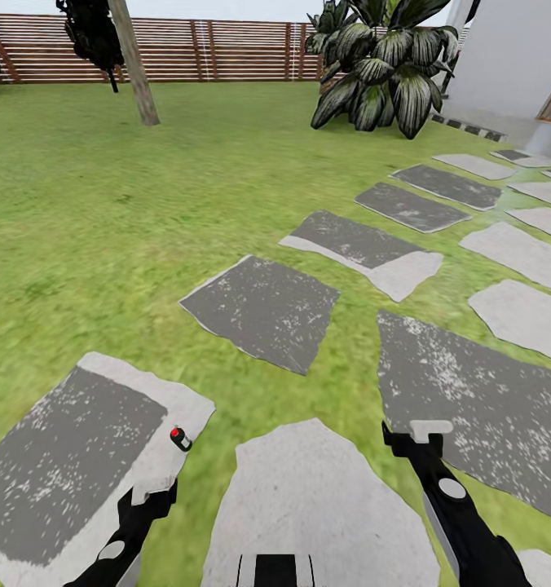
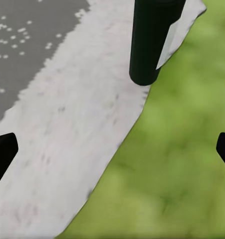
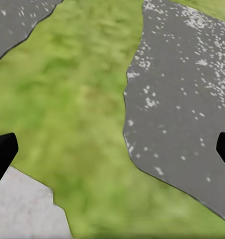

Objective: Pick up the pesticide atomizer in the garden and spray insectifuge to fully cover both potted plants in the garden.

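The pesticide atomizer (image 1: 180, 439), a small dark bottle with a red spot on top, stands upright at the right edge of a pale stepping stone (image 1: 80, 465) on the garden lawn (image 1: 104, 228). In the left wrist view it is a dark cylinder (image 2: 151, 42) at the stone's edge. My left gripper (image 1: 150, 492) (image 2: 112, 152) is open, just short of the bottle and apart from it. My right gripper (image 1: 420, 430) (image 3: 112, 152) is open and empty over grass and a dark stone. The two potted plants are out of view.
Grey stepping stones (image 1: 263, 308) run from my feet toward the far right. A big dark striped-leaf shrub (image 1: 385, 65) stands by a white wall (image 1: 512, 57). A tree trunk (image 1: 135, 65) and a brown slatted fence (image 1: 227, 50) close the back.
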Available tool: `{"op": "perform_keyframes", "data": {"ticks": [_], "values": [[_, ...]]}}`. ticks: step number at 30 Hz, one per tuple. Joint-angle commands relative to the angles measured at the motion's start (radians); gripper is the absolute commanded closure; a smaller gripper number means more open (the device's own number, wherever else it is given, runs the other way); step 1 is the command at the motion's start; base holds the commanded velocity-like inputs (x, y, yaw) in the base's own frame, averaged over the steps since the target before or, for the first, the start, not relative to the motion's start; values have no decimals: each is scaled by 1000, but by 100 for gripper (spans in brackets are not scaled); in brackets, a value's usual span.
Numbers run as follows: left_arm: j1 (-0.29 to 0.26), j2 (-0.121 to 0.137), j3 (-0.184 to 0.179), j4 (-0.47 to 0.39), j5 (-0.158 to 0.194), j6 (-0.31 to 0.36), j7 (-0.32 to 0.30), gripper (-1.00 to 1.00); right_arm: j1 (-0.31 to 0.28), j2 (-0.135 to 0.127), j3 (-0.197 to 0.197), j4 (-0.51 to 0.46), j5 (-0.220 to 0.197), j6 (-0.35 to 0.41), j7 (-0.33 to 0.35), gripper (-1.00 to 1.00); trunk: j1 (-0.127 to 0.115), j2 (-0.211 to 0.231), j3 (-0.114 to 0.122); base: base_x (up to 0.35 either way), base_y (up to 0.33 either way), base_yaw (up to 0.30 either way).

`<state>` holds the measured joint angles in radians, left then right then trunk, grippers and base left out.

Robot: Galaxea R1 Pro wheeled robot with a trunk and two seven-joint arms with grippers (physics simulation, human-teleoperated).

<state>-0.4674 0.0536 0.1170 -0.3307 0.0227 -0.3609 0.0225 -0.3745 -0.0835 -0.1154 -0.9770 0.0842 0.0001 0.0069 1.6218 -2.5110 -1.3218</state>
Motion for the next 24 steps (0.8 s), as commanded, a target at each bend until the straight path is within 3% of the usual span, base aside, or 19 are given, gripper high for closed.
{"op": "perform_keyframes", "data": {"ticks": [1, 10, 24], "values": [[0, 0, -1, 1, 3, -4, 2, -100, -1, 0, -1, 1, 10, 0, 0, -100, 0, 0, -1, 0, 0, 0], [0, 0, -1, 1, 2, -3, 2, -100, 0, -1, -2, -1, 11, 0, -1, -100, 0, 0, -1, 9, -3, 0], [0, -1, -2, 1, 2, -3, 2, -100, -1, -1, -1, 1, 11, 0, -1, -100, 0, 0, -1, 104, -58, 0]]}}
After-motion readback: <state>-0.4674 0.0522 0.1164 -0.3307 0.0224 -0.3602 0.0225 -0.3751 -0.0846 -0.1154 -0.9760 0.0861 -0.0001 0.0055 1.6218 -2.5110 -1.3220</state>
